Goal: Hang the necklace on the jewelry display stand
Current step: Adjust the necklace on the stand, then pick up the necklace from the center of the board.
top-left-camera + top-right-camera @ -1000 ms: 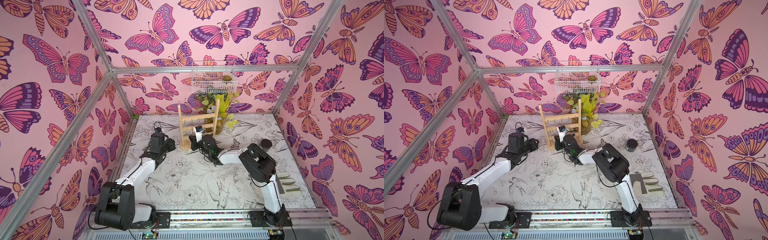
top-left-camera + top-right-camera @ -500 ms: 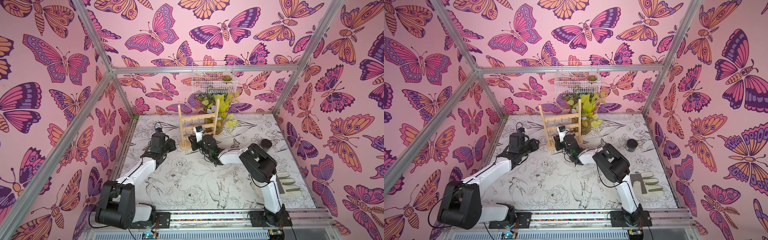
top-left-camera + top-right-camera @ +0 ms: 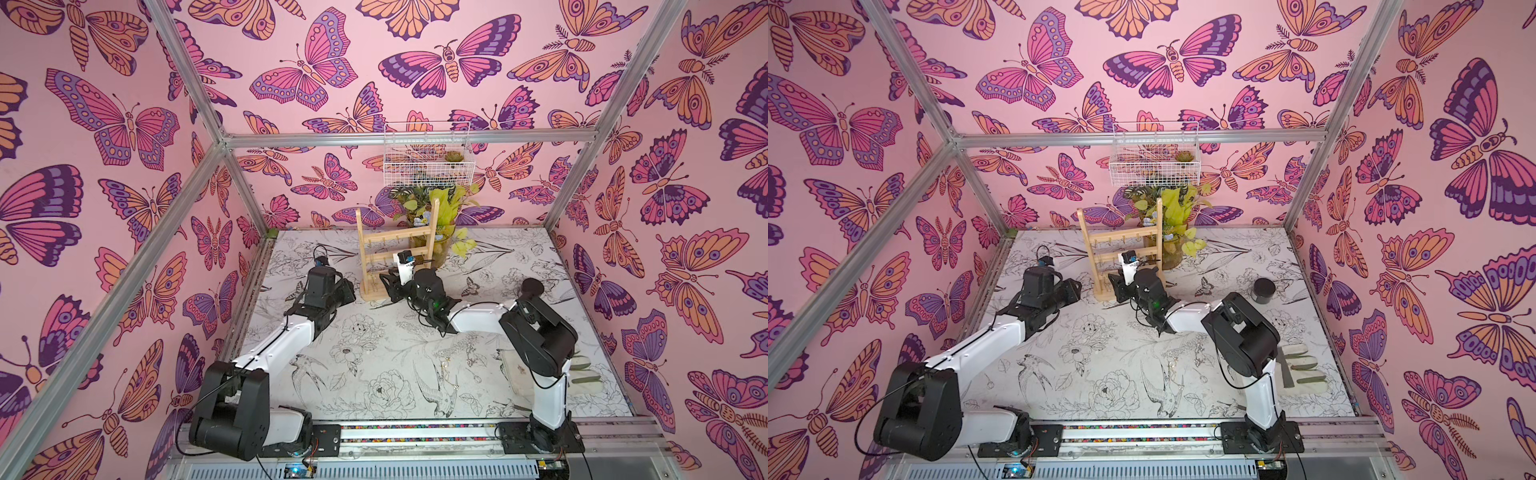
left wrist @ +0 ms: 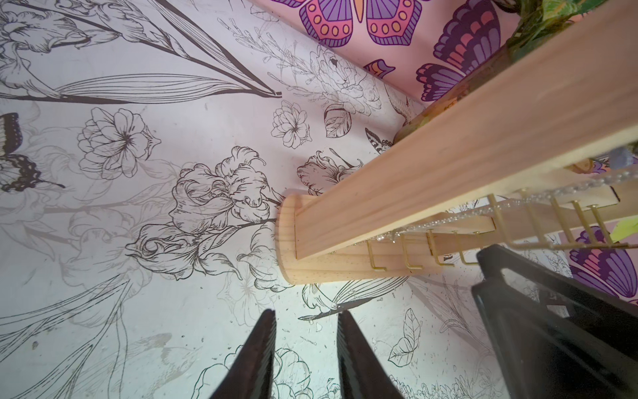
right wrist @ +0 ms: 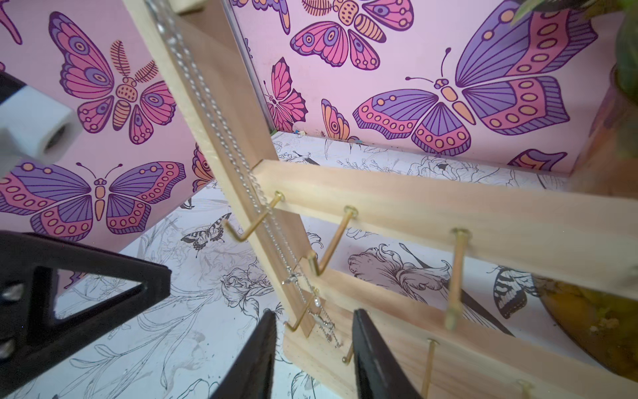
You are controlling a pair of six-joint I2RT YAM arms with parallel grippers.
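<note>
Table point(image 3: 374, 374): flat, covered by a floral line-print sheet.

Stand point(image 3: 397, 249): upright at 12 o'clock on the table. It is pale wood, with two posts, three crossbars carrying gold hooks, and a flat base.

Plant point(image 3: 444, 203): just behind the stand, at its 2 o'clock. A basket point(image 3: 428, 166) hangs on the wall above.

Glove point(image 3: 1304, 370) at 4 o'clock and pot point(image 3: 1264, 291) at 3 o'clock: both well apart from the stand.

Left gripper point(image 4: 307, 324): near the base, at its 9 o'clock. Fingers are slightly apart and hold nothing.

Right gripper point(image 5: 315, 328): before the lower crossbars, among the hooks. Fingers are parted, and the chain's end lies in the gap, unpinched.

Necklace point(image 5: 221, 117): fine pale chain, hanging down along the post on the left gripper's side. Its top runs out of view.
</note>
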